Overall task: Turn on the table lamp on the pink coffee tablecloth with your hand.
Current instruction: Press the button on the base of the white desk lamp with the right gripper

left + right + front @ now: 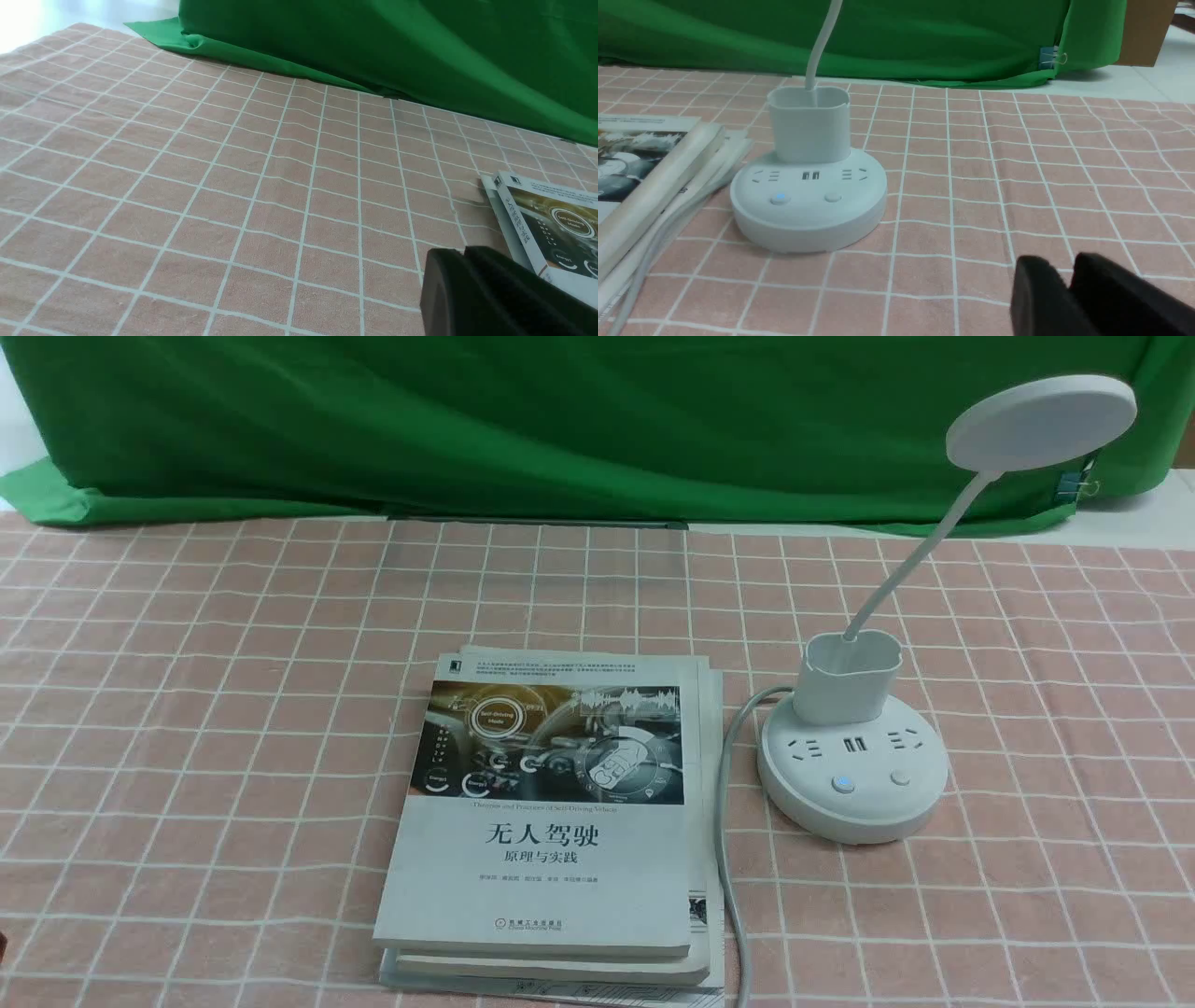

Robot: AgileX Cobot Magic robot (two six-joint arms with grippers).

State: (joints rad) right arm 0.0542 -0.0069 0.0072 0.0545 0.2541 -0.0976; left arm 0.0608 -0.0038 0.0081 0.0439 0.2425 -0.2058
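Nearest, seeing the left claw [465, 254] with black fingers together, and the right claw [1057, 266] with tips slightly apart, holding nothing between them. Then, coming to a stack of books [546, 803] on the pink coffee tablecloth [205, 728], topped by a cover with a car-dashboard picture. Just beside it, running along its right side, a grey cable [724, 840]. To the right of that, standing upright on the cloth, the table lamp [854, 775], glowing blue at one button [843, 784] and leaning its disc head rightward. Farthest, hanging in folds, a green backdrop [560, 429].
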